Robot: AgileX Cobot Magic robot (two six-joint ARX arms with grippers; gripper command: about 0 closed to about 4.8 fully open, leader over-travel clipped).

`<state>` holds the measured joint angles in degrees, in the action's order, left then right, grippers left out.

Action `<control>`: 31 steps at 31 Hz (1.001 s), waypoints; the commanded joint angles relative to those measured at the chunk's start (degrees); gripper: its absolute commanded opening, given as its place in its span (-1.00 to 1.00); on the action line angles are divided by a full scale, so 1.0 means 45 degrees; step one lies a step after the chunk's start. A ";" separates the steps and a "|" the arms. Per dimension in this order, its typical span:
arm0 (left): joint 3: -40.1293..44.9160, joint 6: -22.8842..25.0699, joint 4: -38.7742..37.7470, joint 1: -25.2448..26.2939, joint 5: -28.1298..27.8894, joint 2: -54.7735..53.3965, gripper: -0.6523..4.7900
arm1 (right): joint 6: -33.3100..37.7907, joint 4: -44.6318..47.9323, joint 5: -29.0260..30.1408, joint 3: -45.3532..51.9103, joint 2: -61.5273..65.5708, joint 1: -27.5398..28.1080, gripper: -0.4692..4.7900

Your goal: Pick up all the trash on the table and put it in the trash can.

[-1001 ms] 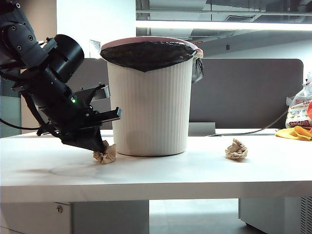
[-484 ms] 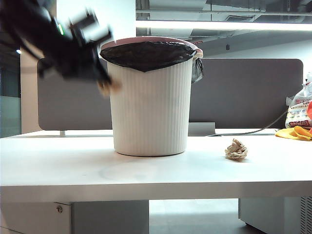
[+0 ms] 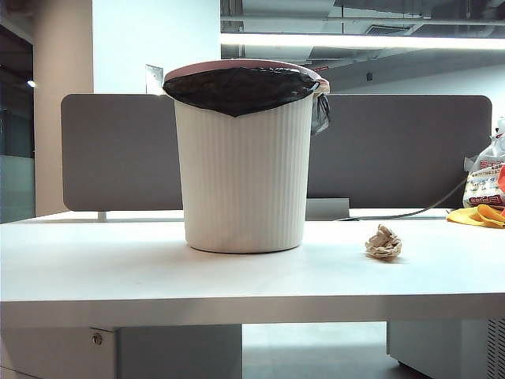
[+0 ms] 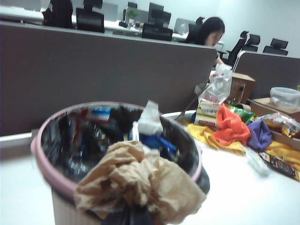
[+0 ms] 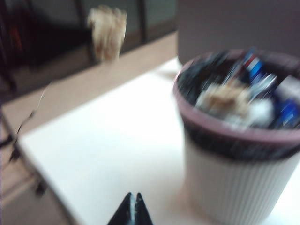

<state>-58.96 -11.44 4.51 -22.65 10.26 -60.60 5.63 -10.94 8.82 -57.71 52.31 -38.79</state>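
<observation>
One paper ball (image 4: 140,180) hangs pinched in the left gripper (image 4: 127,216), off to the side of the trash can (image 3: 245,181), not yet dropped. The can stands in the middle of the table (image 3: 158,276); a blurred tan lump (image 5: 225,101) inside may be trash already binned. Further right, a second ball (image 3: 383,242) lies untouched on the table, well apart from the can. The right gripper (image 5: 132,212) hovers above the table beside the can, fingertips pressed together, empty. By this reading, one drop and one pickup remain.

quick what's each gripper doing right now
Left gripper: shut on a paper ball, off to the side of the trash can.
Right gripper: shut, empty, beside the can.
</observation>
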 commanded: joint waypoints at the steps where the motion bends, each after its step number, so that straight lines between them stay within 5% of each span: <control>1: -0.1481 0.0005 -0.0053 -0.0005 0.0437 -0.1457 -0.78 | 0.0121 0.0403 0.0005 -0.1030 0.0005 0.0359 -0.84; 9: -0.5901 0.0369 -0.1933 -0.0015 0.0189 -0.5625 -0.78 | 0.0121 -0.1428 -0.0044 -0.3444 0.0005 0.0913 -0.84; 17: -0.9607 0.2443 -0.5770 -0.0015 -0.0874 -0.8874 -0.77 | 0.0083 -0.3589 -0.0923 -0.4090 -0.0121 0.0937 -0.84; 19: -0.9646 0.2443 -0.5872 -0.0015 -0.1229 -0.9063 -0.44 | 0.0087 -0.3842 -0.0923 -0.4090 -0.0126 0.0933 -0.84; 22: -0.9646 0.2448 -0.5994 -0.0015 -0.1462 -0.9112 1.00 | 0.0087 -0.4182 -0.0923 -0.4090 -0.0126 0.0933 -0.84; 31: -0.9651 0.1948 -0.5790 -0.0024 -0.0651 -0.8301 1.00 | 0.0049 -0.4182 -0.0942 -0.4085 -0.0117 0.0933 -0.84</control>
<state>-102.06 -1.78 -23.14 -22.61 5.67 -99.74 5.98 -30.81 4.67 -75.81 51.99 -34.50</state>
